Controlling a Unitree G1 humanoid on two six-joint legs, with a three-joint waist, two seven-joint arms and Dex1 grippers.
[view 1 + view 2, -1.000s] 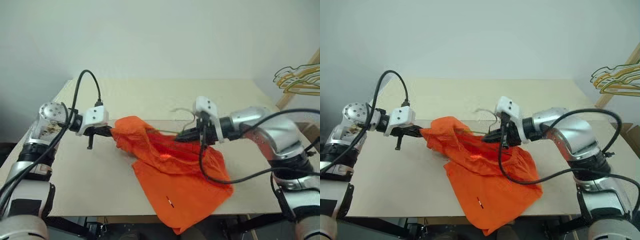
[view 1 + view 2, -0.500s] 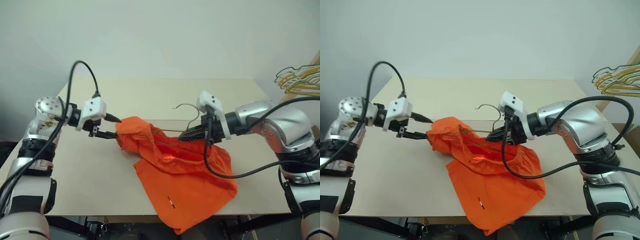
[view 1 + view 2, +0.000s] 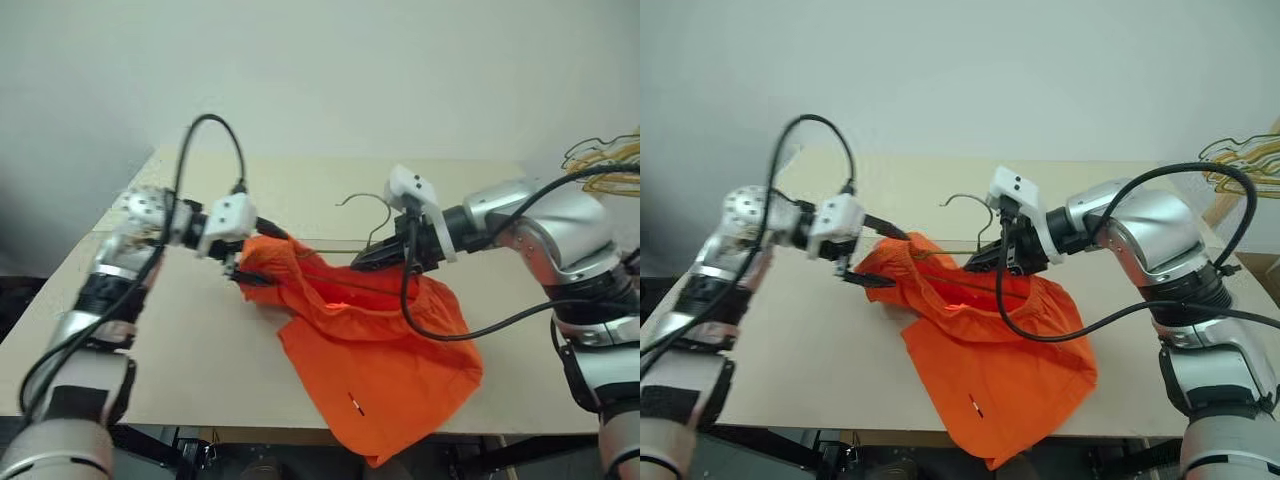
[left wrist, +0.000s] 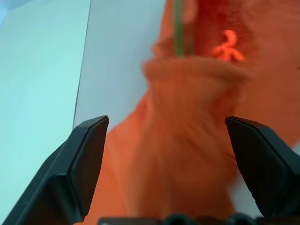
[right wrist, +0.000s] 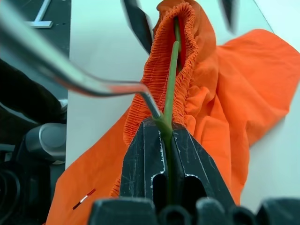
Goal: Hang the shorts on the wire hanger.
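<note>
1. Eye views: the shorts [image 3: 370, 340] are draped on the table [image 3: 150, 340], the waistband lifted on the wire hanger [image 3: 970, 215], which is clamped by the right gripper [image 3: 985, 262]. The left gripper [image 3: 872, 258] is spread wide at the waistband end.
2. Left wrist view: 2 parted fingers [image 4: 79, 159] are seen flanking orange cloth.
3. Right wrist view: the fingers [image 5: 145, 159] are closed on the wire.

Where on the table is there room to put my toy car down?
The table is bare behind the shorts, toward the wall, and along the strip under the left gripper. The middle is crowded: shorts, wire hanger and right gripper meet there.
</note>
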